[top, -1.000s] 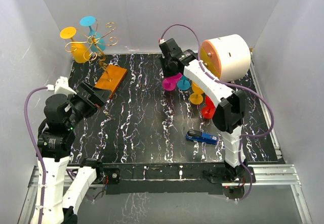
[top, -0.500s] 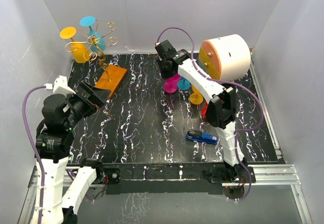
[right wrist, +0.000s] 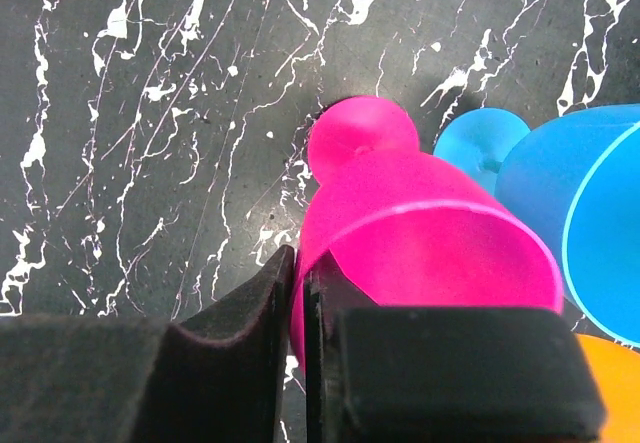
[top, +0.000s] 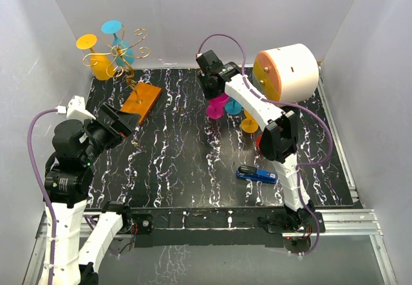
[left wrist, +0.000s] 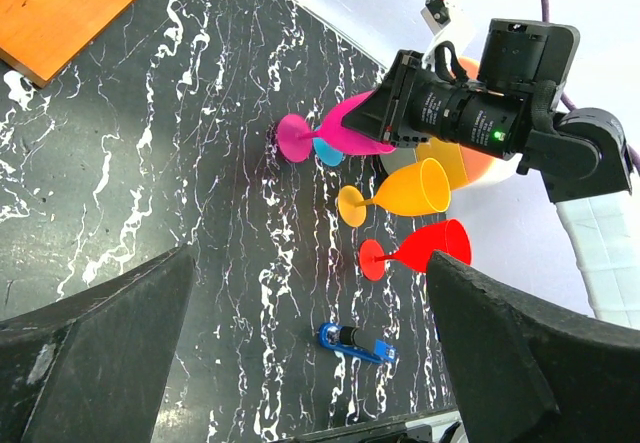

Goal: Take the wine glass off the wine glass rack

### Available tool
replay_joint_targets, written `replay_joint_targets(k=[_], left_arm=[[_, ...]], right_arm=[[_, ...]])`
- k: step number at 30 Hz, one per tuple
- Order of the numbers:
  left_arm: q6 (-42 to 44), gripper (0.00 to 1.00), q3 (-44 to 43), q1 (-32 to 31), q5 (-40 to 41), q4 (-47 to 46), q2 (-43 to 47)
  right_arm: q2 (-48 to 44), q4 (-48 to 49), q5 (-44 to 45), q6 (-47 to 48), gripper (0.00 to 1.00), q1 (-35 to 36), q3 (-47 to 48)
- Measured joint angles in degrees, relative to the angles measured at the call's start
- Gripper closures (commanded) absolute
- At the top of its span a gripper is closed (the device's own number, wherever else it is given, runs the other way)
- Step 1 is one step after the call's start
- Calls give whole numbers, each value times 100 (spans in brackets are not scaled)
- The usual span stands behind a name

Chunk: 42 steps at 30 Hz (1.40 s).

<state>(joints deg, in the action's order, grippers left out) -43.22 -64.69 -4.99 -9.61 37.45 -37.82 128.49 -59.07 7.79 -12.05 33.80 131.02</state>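
Observation:
The gold wire wine glass rack (top: 122,52) stands on its orange base (top: 141,98) at the back left, with a yellow glass (top: 101,65) and a cyan glass (top: 123,52) hanging on it. My right gripper (top: 212,87) is shut on the rim of a magenta wine glass (top: 217,107); in the right wrist view the jaws (right wrist: 300,263) pinch the bowl wall of that glass (right wrist: 420,233), whose foot is down on the table. My left gripper (top: 121,123) is open and empty, right in front of the rack base, and its fingers (left wrist: 100,353) frame the left wrist view.
A blue glass (top: 234,107), an orange glass (top: 250,125) and a red glass (top: 262,142) stand beside the magenta one. A small blue tool (top: 256,174) lies at the front right. A large white and orange drum (top: 288,73) stands at the back right.
My right gripper has shifted a little to the left with the magenta glass in it. The left arm has barely moved.

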Motion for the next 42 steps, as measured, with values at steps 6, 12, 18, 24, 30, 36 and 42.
replay_joint_targets(k=[6,12,18,24,30,36,42], left_arm=[[9,1,-28,0,-2,9,-2],[22,1,-103,0,0,37,-22],[87,1,-267,0,4,57,-103],[267,1,-643,0,101,107,-350],[695,1,-1589,0,310,173,-1008],[1335,1,-2739,0,706,170,-1934],[1978,1,-3665,0,1204,170,-2924]], right_arm=[[103,-11,2,15,83,2,96],[203,-90,-4,17,65,24,332],[111,-52,-85,39,45,28,461],[-708,243,-382,61,33,28,11],[-2538,1261,-1014,-76,21,28,-1770],[-4113,2234,-1624,-275,15,28,-3512],[-4918,2885,-2009,-439,14,33,-4594]])
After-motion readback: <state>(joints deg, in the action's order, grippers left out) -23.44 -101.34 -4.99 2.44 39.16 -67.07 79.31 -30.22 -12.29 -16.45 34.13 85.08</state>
